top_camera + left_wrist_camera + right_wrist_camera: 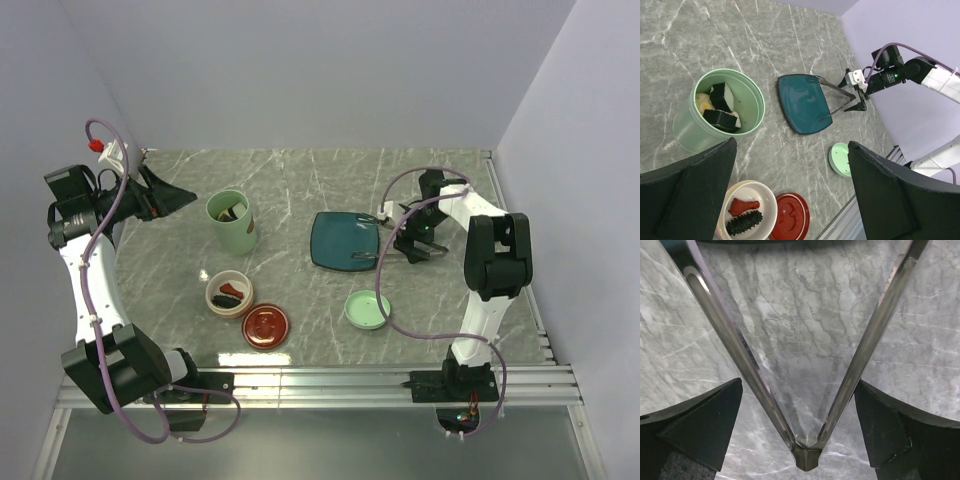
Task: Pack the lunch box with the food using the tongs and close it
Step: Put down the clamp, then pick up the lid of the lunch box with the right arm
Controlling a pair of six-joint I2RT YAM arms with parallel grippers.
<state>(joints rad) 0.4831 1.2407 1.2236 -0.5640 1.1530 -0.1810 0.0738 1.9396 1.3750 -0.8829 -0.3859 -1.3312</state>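
The silver tongs (725,335) lie spread in a V between the fingers of my right gripper (799,382), which is open; the right finger sits very close to one tong arm. The tong tips (835,86) reach the edge of the empty dark teal plate (343,240). The mint-green pot (687,132) stands uncovered with dark and white food pieces (720,97) inside. The cream bowl (771,205) holds a red piece (742,206) and a dark spiky piece (744,222). My left gripper (792,142) hangs open high over the back-left of the table, holding nothing.
The dark-red lid (265,325) lies flat beside the cream bowl (214,283). The mint-green lid (366,309) lies near the front, below the plate. Walls close the table at the back and both sides; a metal rail (320,380) runs along the near edge.
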